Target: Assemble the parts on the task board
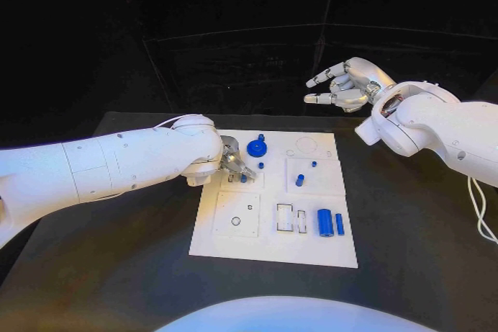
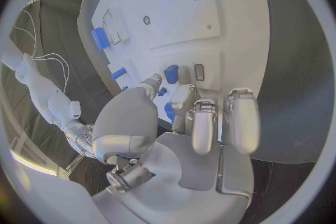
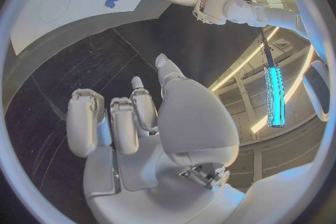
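Head view: left hand (image 1: 230, 163) is covering the left-centre part of the task board (image 1: 272, 250); a small blue part (image 1: 244, 177) is peeking out at its fingertips, and contact is too small to judge. Left wrist view: fingers (image 2: 181, 99) are hiding part of another blue piece (image 2: 169, 112). Right wrist view: upper-left frame edge is cutting off the board.

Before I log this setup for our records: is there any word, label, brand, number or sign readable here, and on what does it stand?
None can be read.
The task board bears only outlined shapes, no letters or numbers.
The left hand, the right hand and the blue parts show no markings.
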Available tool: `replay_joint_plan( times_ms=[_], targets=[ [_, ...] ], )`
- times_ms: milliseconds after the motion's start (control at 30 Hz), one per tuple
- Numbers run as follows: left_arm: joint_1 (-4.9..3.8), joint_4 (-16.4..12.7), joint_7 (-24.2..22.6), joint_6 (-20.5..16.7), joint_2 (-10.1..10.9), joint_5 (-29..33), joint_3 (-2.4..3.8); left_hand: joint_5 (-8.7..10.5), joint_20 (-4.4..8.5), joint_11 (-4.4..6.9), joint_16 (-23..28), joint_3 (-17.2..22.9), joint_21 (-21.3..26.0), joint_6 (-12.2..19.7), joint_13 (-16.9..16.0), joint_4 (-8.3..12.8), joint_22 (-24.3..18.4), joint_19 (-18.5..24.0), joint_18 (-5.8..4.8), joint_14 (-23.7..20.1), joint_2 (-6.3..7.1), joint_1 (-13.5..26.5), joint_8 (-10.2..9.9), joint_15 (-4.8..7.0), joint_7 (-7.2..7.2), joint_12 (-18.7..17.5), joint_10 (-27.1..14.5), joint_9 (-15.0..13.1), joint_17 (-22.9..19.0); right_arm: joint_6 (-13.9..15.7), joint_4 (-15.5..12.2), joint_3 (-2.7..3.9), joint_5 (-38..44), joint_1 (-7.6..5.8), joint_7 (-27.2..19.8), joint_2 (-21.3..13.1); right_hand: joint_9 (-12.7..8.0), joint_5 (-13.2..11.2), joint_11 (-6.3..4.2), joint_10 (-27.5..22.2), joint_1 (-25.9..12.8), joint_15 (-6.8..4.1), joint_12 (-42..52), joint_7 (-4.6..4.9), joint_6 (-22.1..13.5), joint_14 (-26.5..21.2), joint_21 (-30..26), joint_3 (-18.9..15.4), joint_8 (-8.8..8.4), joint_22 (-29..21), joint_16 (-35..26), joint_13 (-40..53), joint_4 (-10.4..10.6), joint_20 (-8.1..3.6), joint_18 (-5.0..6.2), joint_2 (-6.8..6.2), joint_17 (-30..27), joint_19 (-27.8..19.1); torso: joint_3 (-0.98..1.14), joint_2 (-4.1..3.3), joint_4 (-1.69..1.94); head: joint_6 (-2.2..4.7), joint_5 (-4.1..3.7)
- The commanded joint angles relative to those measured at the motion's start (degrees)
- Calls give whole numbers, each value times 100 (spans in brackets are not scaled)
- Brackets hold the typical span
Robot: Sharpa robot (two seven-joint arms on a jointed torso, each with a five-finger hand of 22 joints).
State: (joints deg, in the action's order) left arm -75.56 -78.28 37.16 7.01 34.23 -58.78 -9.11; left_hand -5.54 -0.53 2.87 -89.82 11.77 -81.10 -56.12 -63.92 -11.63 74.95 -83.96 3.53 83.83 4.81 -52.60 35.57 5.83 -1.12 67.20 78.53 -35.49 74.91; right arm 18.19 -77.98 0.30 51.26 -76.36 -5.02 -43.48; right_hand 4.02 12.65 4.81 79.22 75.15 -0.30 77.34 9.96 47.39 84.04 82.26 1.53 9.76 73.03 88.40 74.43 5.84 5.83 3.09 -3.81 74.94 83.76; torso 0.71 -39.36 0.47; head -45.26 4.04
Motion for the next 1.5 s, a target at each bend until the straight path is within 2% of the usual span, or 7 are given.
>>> replay_joint_plan(
  times_ms=[33, 333, 533, 767, 900, 1100, 1500],
  targets=[
    [-4, -28, -13, -60, 7, -6, 0, 33, 43, 5, -18, -59, -20, -32, -6, -19, 49, -162, -54, 617, -64, -20, 19, 37, 17, 18, 28, -7, 1509, -42, 8, 4, 5, -15, -63, 8, -8, 26, 2, -52, -47, 54, -24, -3, -40, 499, -35, -42, 23, -7, -38, -4, -2, 21, 30, -8, 1110, -16, 3, -3, 5, -8, 6],
    [-8, -149, -17, -124, 133, -7, 28, 34, 44, 7, -18, -154, -9, -30, 2, -61, 33, -156, -51, 617, -81, -53, 21, 38, 19, 12, 24, -12, 1509, -54, 35, 4, 5, -14, -68, 29, -8, 23, 4, -52, -61, 54, -23, -3, -44, 498, -36, -67, 26, -6, -41, -4, 13, 21, 30, -6, 1105, -16, -3, 0, 4, 0, 1],
    [-86, -299, -29, -115, 330, -83, 366, 22, 35, -19, -18, -350, 178, 72, 172, -97, -252, -60, 7, 617, -114, -212, 1, 23, -13, -140, -90, -20, 1509, -61, 70, 4, 5, -14, -66, 36, -8, 23, 3, -50, -64, 55, -21, -2, -45, 498, -36, -73, 27, -7, -41, -2, 17, 21, 30, -5, 1106, -16, 2, 3, 4, 39, -9],
    [-343, -134, -12, 179, 436, -150, 565, 10, -37, -149, -18, -645, 486, 488, 486, -142, -678, 93, 85, 617, -174, -496, -253, -80, -172, -416, -349, 107, 1509, -70, 107, 4, 5, -14, -65, 48, -8, 23, 3, -52, -65, 55, -23, -2, -45, 497, -38, -75, 27, -10, -42, -5, 18, 21, 30, -4, 1103, -17, 1, -4, 1, 74, -3],
    [-466, 289, -58, 376, 320, -158, 597, 8, -120, -254, -18, -792, 537, 685, 551, -163, -729, 105, 90, 617, -230, -666, -494, -159, -290, -448, -405, 312, 1509, -74, 122, 4, 5, -14, -63, 60, -8, 23, 3, -52, -65, 55, -23, -2, -45, 497, -38, -75, 27, -10, -42, -5, 18, 21, 30, -4, 1103, -17, 2, -10, 3, 95, 7],
    [-543, 1158, -97, 832, -19, -163, 597, 14, -152, -273, -18, -897, 523, 652, 525, -194, -698, 87, 88, 617, -279, -749, -562, -187, -313, -402, -391, 423, 1509, -92, 138, 4, 5, -13, -63, 103, -8, 23, 3, -52, -65, 55, -23, -2, -45, 497, -38, -75, 27, -10, -42, -5, 18, 21, 30, -4, 1103, -17, -6, -31, -26, 124, 53],
    [-380, 2041, -239, 1257, -445, -225, 515, 12, -166, -270, -18, -1016, 504, 533, 499, -242, -659, 67, 84, 617, -369, -828, -590, -191, -304, -353, -376, 534, 1509, -128, 149, 4, 19, -12, -77, 143, -8, 29, 4, -47, -63, 55, -17, -3, -48, 498, -35, -83, 30, -3, -41, 0, 24, 22, 29, 10, 1106, -14, -27, -68, -46, 145, 101]
  ],
)
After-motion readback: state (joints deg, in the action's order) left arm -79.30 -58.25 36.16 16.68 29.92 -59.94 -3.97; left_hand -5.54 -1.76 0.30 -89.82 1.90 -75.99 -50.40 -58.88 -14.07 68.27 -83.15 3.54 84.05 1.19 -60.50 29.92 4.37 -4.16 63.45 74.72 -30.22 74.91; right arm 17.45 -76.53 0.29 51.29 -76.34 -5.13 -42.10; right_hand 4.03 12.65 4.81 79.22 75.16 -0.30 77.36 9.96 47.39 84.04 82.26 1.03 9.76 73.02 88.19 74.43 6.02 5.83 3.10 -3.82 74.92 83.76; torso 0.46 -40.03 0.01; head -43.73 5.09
